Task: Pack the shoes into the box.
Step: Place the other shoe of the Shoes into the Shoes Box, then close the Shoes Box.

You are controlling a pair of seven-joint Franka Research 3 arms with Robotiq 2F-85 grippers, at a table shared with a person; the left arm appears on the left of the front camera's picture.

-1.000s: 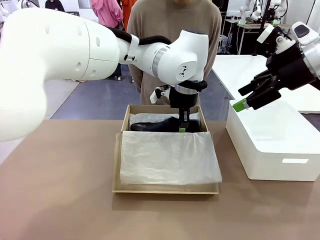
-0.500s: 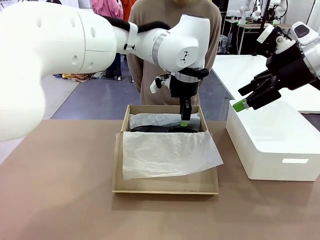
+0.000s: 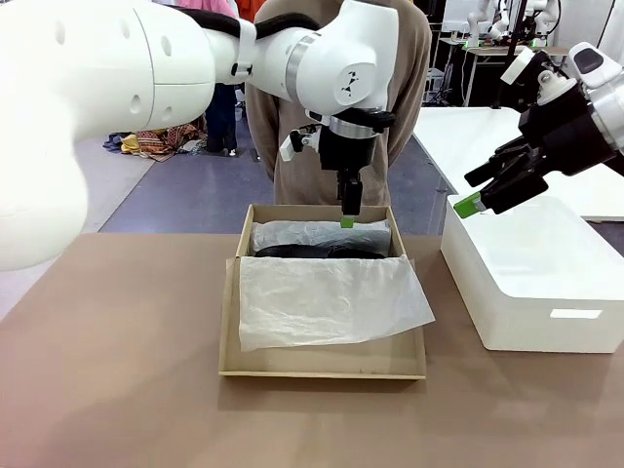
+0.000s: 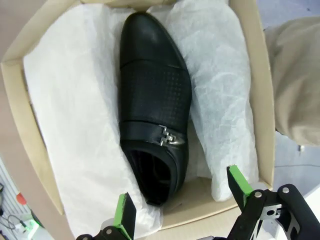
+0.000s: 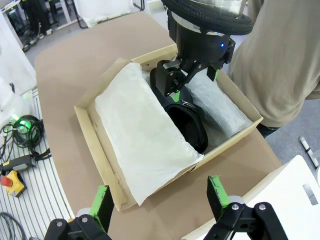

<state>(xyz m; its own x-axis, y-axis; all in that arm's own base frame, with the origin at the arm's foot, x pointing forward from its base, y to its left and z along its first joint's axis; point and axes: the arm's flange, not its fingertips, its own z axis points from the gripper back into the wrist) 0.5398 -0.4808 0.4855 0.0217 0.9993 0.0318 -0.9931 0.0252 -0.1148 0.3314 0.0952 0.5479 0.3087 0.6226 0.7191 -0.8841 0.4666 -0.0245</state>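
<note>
One shoe point(image 4: 152, 100) lies on tissue point(image 3: 327, 297) at the box's point(image 4: 262, 100) far end; the left gripper point(image 3: 346, 216) hangs above it, jaws apart, empty; the right gripper point(image 5: 160, 197) hovers wide too; I can't tell if the other shoe is packed; the lid looks unshut.

From the front, the tissue point(image 3: 327, 297) hides most of the shoe point(image 3: 317, 252), and I get only a dark sliver. On the right wrist camera the left gripper point(image 5: 180, 85) blocks its toe. A second shoe may lie under the paper. The front picture's top edge cuts the person point(image 3: 411, 88) off above the chest.
</note>
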